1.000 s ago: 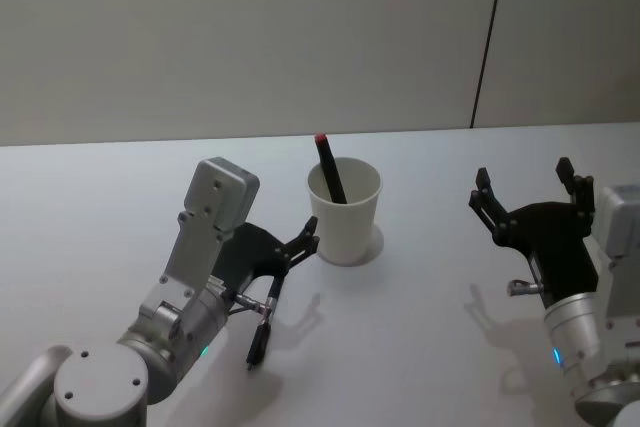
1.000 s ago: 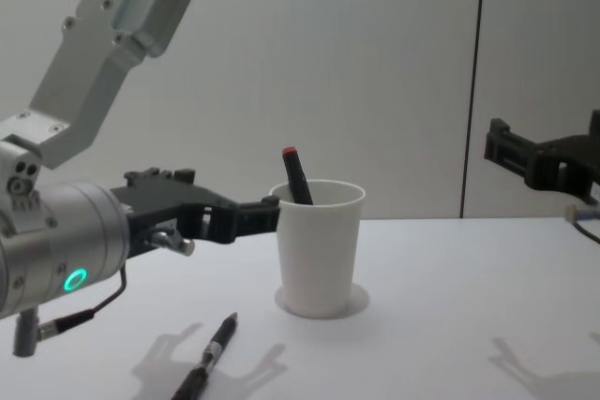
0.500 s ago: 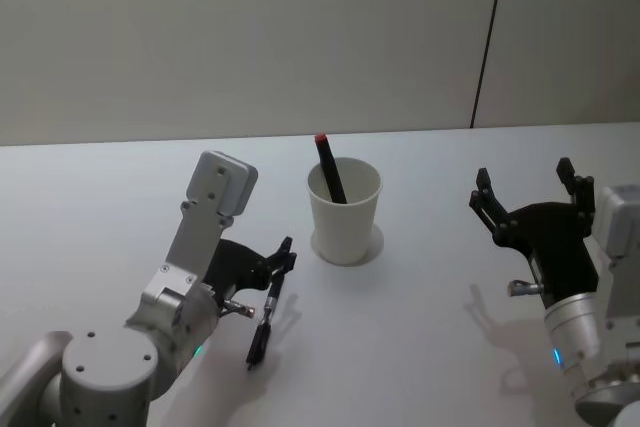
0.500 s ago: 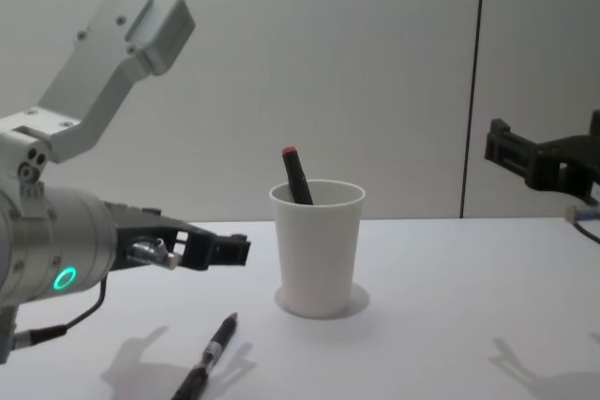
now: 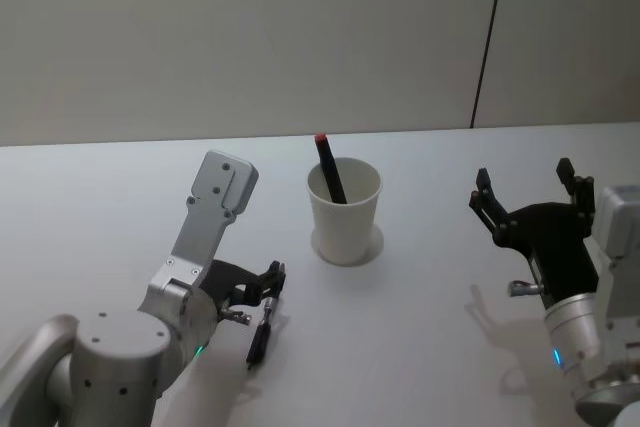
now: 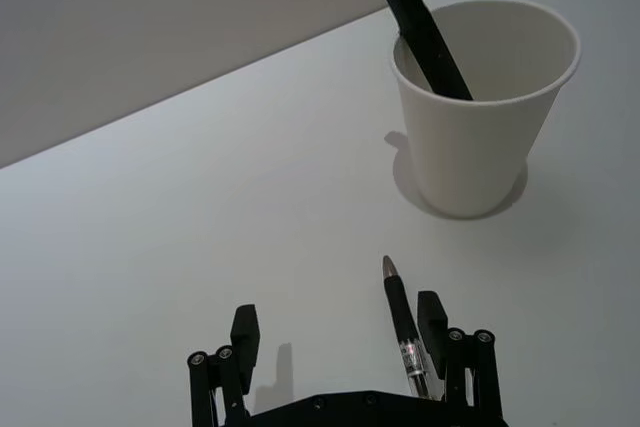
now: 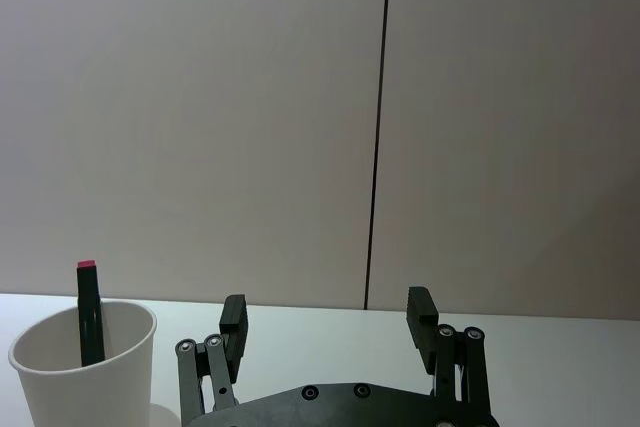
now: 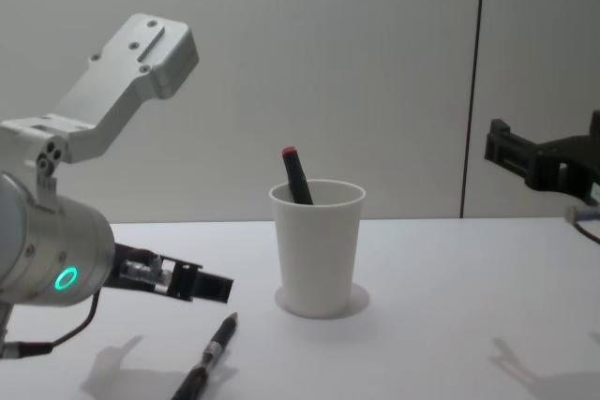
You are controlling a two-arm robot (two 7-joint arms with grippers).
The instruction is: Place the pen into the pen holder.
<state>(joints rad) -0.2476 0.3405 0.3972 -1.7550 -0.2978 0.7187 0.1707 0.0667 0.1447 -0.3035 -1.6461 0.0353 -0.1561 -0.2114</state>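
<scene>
Well, the pen holder (image 5: 345, 225) holds a marker (image 5: 329, 171) (left gripper (image 6: 338, 315), right gripper (image 5: 523, 177): jaws wide).

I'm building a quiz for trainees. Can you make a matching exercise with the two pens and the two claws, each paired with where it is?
1 black pen
2 red-tipped pen
3 left claw
4 right claw

a standing in the pen holder
b lying on the table
c open, raised, right of the pen holder
d open, low by the black pen

Pairs: 1-b, 2-a, 3-d, 4-c
</scene>
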